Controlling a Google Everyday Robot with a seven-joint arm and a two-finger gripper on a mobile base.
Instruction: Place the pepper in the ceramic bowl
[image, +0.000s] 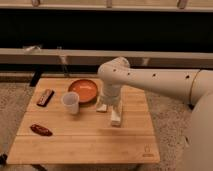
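The dark red pepper (41, 130) lies on the wooden table (85, 142) near its front left. The orange-brown ceramic bowl (83, 90) sits at the back middle of the table, empty. My gripper (108, 113) hangs from the white arm just right of the bowl, its fingers (116, 117) pointing down at the tabletop and spread apart with nothing between them. The gripper is far to the right of the pepper.
A small white cup (70, 102) stands between the pepper and the bowl. A dark flat bar (45, 97) lies at the table's left edge. A long bench or rail (60, 56) runs behind the table.
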